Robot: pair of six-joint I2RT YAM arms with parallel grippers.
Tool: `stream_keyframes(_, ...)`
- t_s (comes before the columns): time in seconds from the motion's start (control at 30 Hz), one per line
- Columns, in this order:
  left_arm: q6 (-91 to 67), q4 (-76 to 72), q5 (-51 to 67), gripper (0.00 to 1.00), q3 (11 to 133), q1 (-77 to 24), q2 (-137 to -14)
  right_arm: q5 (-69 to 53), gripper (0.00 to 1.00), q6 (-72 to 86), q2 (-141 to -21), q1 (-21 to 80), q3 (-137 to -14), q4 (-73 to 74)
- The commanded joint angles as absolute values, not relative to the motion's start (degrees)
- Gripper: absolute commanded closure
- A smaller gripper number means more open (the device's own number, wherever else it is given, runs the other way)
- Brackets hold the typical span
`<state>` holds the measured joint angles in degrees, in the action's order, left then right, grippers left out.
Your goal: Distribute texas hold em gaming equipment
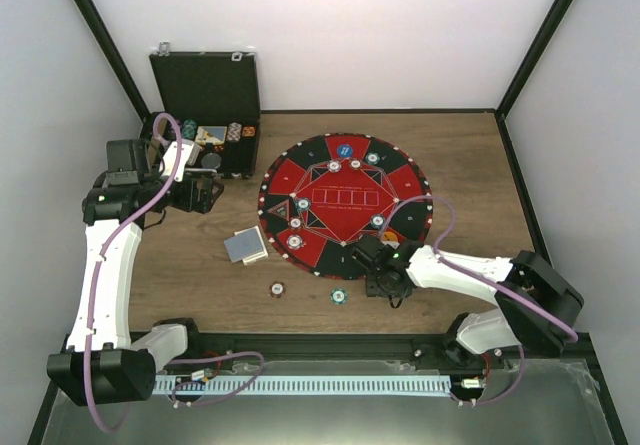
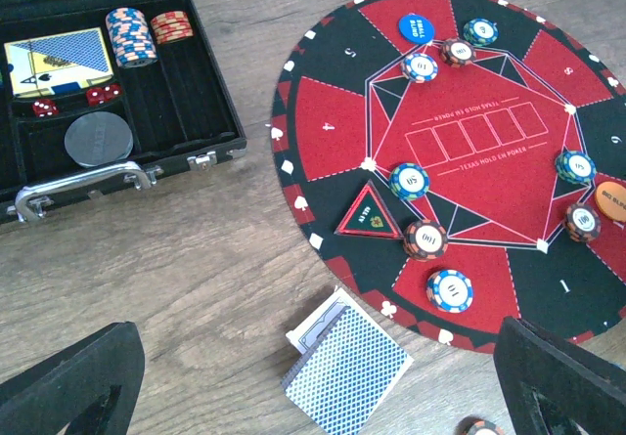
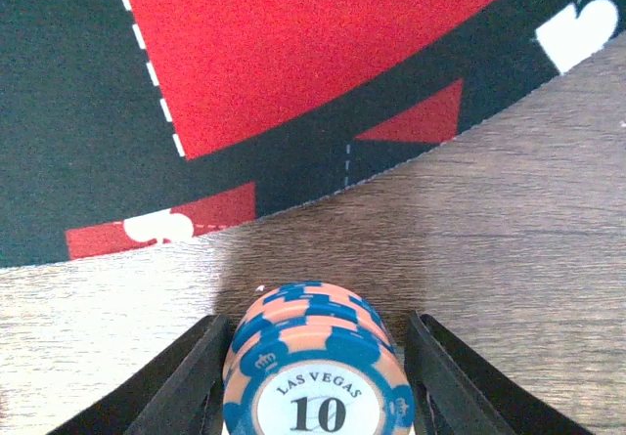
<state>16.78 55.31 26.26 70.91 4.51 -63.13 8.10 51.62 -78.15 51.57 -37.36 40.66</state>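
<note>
Left hand [image 2: 315, 326], fingers spread wide and empty, above the wooden surface [image 2: 196, 279]; round mat [image 2: 333, 122] at right carries chips [image 2: 450, 289], card deck [image 2: 352, 376] lower centre. Right hand [image 3: 315, 323] straddles a poker-chip stack [image 3: 313, 367] just off the mat's edge.

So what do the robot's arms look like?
Both arms are made of chunky white shells with black joints. A thin purple cable loops along the left arm, and another loops along the right arm. The left tool and right tool are black, each with two flat, wedge-shaped fingers.
</note>
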Motion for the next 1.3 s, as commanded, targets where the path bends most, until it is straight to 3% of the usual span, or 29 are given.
stream_keyframes(0.0, 17.29, 55.71, 27.29, 0.0, 72.33, 4.83, -62.49, 8.26, 0.51, 51.8, -77.11, 52.12, -39.0, 41.21)
stream_keyframes(0.33, 17.23, 55.81, 27.55, 0.0, 72.29, 4.85, -62.44, 8.09, 0.48, 51.38, -76.16, 52.1, -39.56, 42.09)
stream_keyframes(0.57, 17.29, 55.81, 27.42, 0.0, 72.16, 4.84, -62.32, 8.35, 0.52, 51.62, -76.15, 52.12, -39.47, 42.26)
stream_keyframes(0.77, 17.35, 55.85, 27.25, 0.0, 72.33, 4.83, -62.14, 8.35, 0.6, 51.6, -76.62, 52.12, -39.47, 42.38)
stream_keyframes(1.03, 17.45, 55.99, 27.33, 0.0, 72.5, 4.79, -62.18, 11.13, 0.8, 51.08, -75.19, 52.12, -44.45, 46.45)
stream_keyframes(1.27, 17.55, 56.21, 27.36, 0.0, 72.94, 4.81, -62.08, 13.55, 0.82, 45.76, -75.78, 47.32, -54.98, 50.05)
